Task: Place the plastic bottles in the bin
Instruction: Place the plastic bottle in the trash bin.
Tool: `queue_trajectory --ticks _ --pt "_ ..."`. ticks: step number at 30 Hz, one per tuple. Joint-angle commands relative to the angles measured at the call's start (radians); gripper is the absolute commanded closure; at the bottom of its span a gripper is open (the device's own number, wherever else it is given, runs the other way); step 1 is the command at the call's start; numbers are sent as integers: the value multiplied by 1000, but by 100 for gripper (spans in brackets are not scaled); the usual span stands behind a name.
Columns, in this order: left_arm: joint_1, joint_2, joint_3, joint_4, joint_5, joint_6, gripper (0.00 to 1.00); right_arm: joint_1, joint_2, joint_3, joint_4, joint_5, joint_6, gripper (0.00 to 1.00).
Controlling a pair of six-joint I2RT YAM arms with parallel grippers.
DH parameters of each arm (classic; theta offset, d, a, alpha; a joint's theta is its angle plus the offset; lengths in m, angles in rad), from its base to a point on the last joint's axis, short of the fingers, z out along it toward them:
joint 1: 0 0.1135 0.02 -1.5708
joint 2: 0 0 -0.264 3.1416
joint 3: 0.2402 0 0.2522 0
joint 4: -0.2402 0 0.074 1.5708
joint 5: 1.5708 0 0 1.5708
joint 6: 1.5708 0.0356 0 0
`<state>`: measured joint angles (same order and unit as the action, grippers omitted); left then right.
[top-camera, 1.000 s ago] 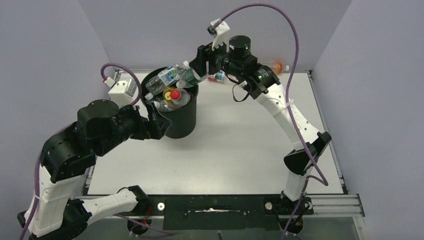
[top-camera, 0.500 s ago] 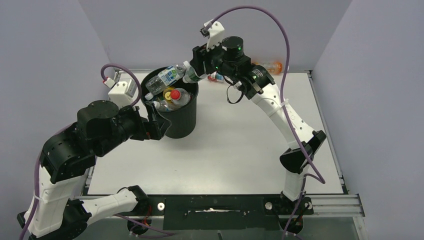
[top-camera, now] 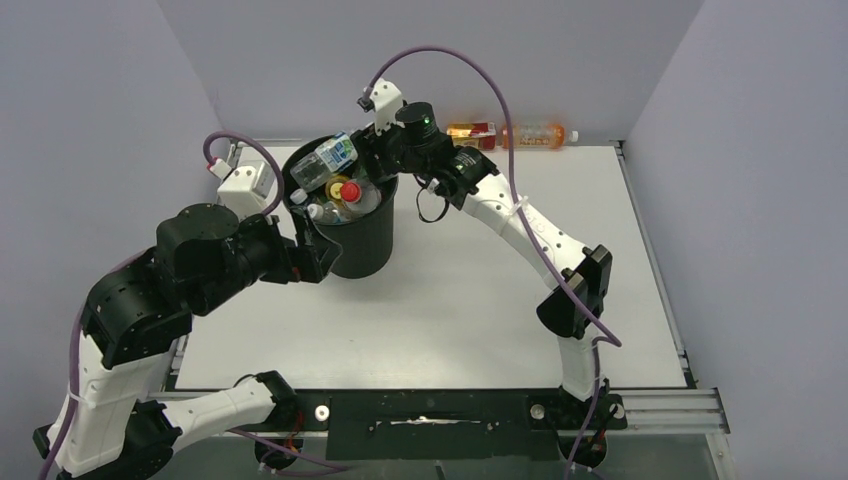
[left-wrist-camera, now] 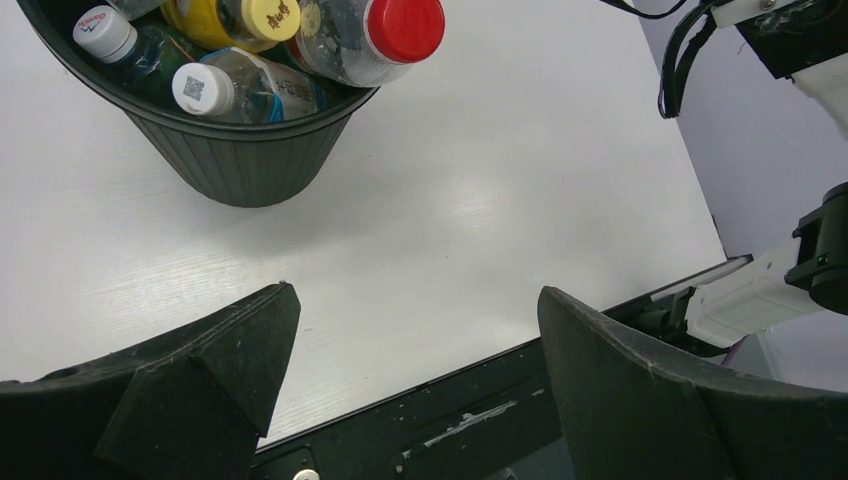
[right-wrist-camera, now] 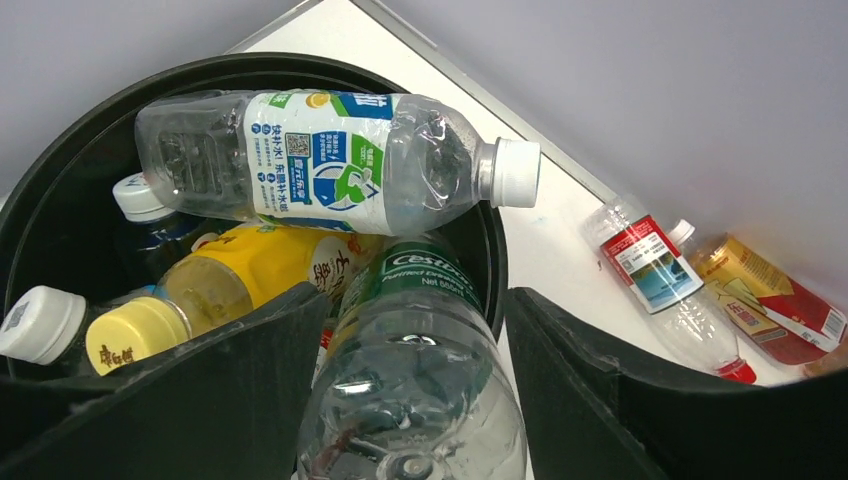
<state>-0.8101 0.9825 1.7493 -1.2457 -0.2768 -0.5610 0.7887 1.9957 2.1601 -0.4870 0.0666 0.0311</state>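
Over the ribbed, matte-black bin (top-camera: 365, 240) at the table's (top-camera: 480, 300) 10 o'clock, the right tool (right-wrist-camera: 415, 295) pinches a clear, crinkled green-label bottle (right-wrist-camera: 415, 400). The drop looks due, and it calls for a gap beside the white-capped bottle (right-wrist-camera: 320, 165) lying across the heaped rim. The left tool (left-wrist-camera: 417, 293) is spread and empty near the bin's 8 o'clock. A red-label bottle (right-wrist-camera: 650, 265) and an orange bottle (top-camera: 535, 133) lie at 12 o'clock.
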Motion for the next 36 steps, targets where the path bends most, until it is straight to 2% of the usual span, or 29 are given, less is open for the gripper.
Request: queue_trajectory --ticks 1,6,12,17,21,26,30,36 --pt "-3 -4 -8 43 5 4 9 2 -35 4 16 -1 -3 29" --pt "-3 -5 -13 43 5 3 9 -1 -92 13 21 -28 18 9" --pt "-3 -6 -16 45 5 1 9 -7 -170 54 13 -67 48 3" --pt "-3 -5 -23 54 -1 3 9 -59 -309 -61 78 -99 113 2" --pt "-3 -6 -21 67 -15 6 8 -165 -434 -232 136 -127 200 2" --pt "-4 -3 -7 92 -41 28 8 -377 -531 -459 205 -202 309 2" --pt "-3 25 5 98 -58 45 8 -546 -500 -556 248 -308 356 2" --pt "-3 60 19 95 -83 62 8 -670 -326 -569 328 -425 393 1"
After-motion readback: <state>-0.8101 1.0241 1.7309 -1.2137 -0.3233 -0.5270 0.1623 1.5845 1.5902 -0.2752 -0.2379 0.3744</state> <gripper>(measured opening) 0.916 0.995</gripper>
